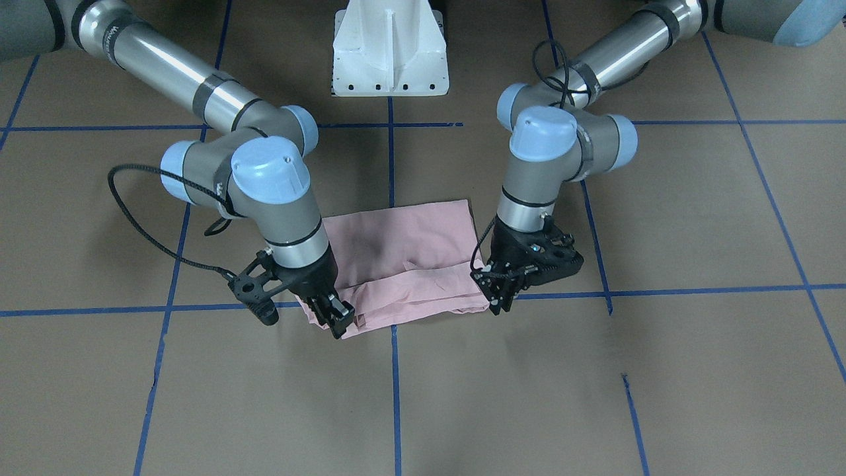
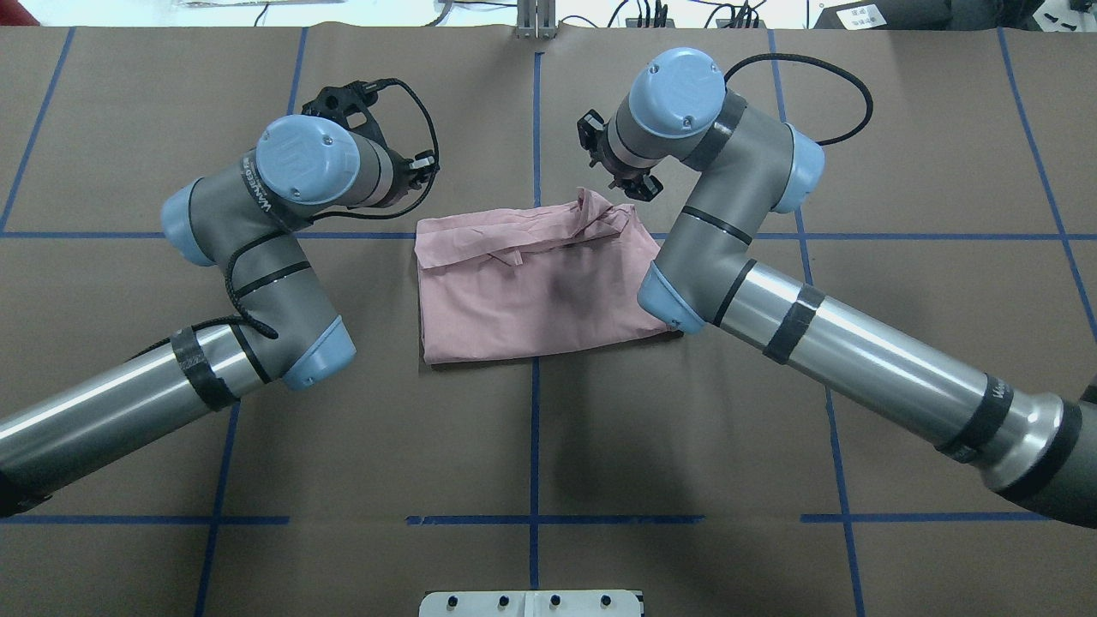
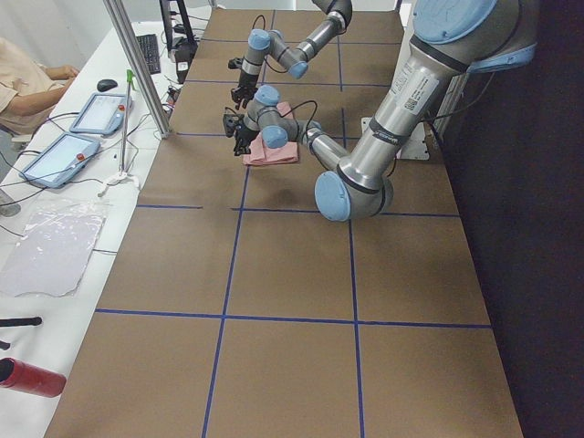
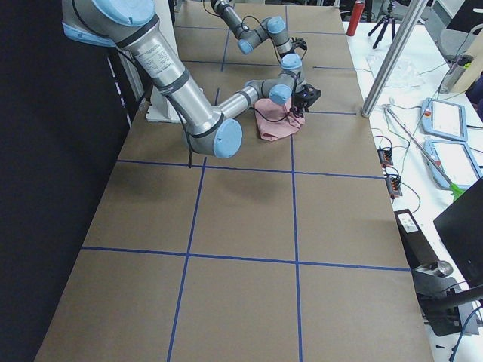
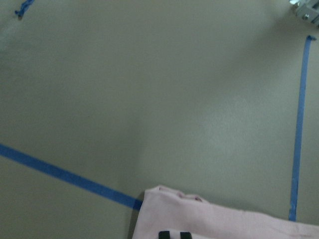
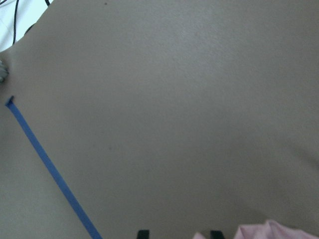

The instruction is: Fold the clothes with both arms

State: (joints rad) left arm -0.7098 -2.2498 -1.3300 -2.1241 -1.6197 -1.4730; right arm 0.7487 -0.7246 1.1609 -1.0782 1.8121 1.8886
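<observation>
The pale pink T-shirt (image 1: 403, 244) lies folded into a rough rectangle in the middle of the table (image 2: 523, 291), plain side up with the drawing hidden. My left gripper (image 1: 497, 303) is at its far corner on my left. In the left wrist view its fingertips (image 5: 164, 234) stand close together over the pink cloth (image 5: 224, 221), slightly open above the shirt's edge. My right gripper (image 1: 336, 318) is at the other far corner, where the cloth is ruffled and raised (image 2: 591, 206). In the right wrist view its fingertips (image 6: 143, 233) stand wide apart, open, with the cloth edge (image 6: 271, 230) beside them.
The white pedestal base (image 1: 390, 59) stands at the robot's side of the table. Blue tape lines (image 2: 536, 428) grid the brown tabletop. Beyond the far edge are a metal post (image 3: 137, 73), tablets (image 3: 59, 155) and a seated operator (image 3: 23, 82).
</observation>
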